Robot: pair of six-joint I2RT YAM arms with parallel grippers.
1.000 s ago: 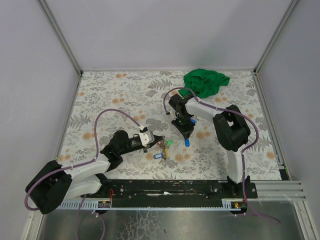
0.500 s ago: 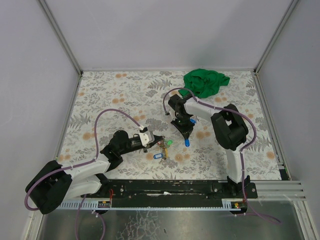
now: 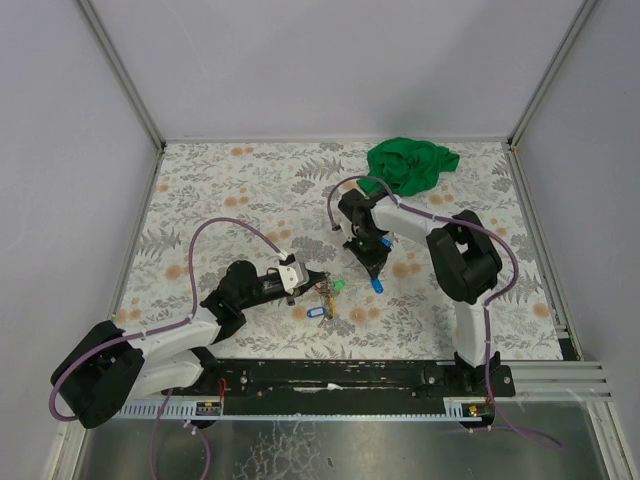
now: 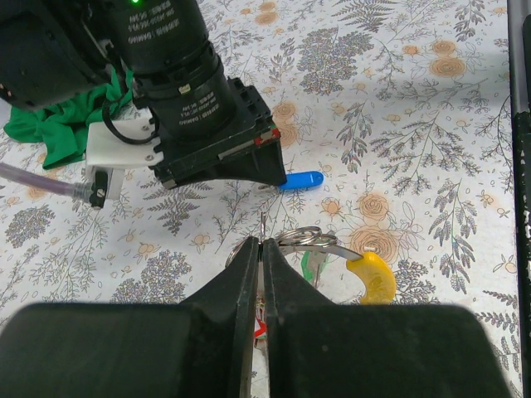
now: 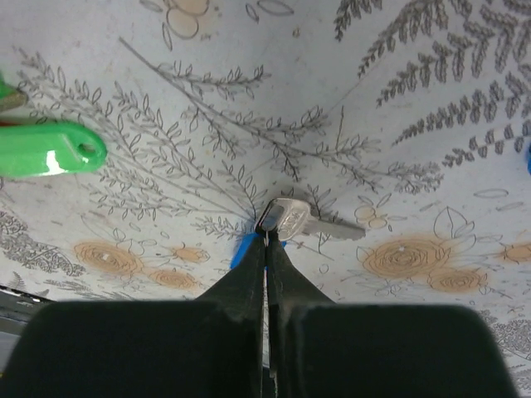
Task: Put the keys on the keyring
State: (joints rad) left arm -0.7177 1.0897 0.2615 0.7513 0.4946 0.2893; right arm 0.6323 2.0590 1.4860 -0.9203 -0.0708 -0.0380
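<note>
Left fingers (image 4: 259, 253): pressed shut on a thin wire end of the keyring (image 4: 299, 239); the wire stands up between the tips.
Keyring: it hangs in the air from the left fingers. Its loop coils to their right in the left wrist view, with a yellow key (image 4: 373, 278) and a green key (image 4: 314, 267) at it.
Gap: overhead, the loose blue key (image 3: 376, 285) lies right of the keyring, near but apart.
Right fingers (image 5: 266, 240): closed to a slit, apparently pinching the loose blue key where head meets blade.
Key axis: the key lies flat across the fingers, metal blade pointing right in the right wrist view and blue head mostly hidden behind the tips.
Nearer arm: the right one, so the key likely has to travel leftward to the held wire.
</note>
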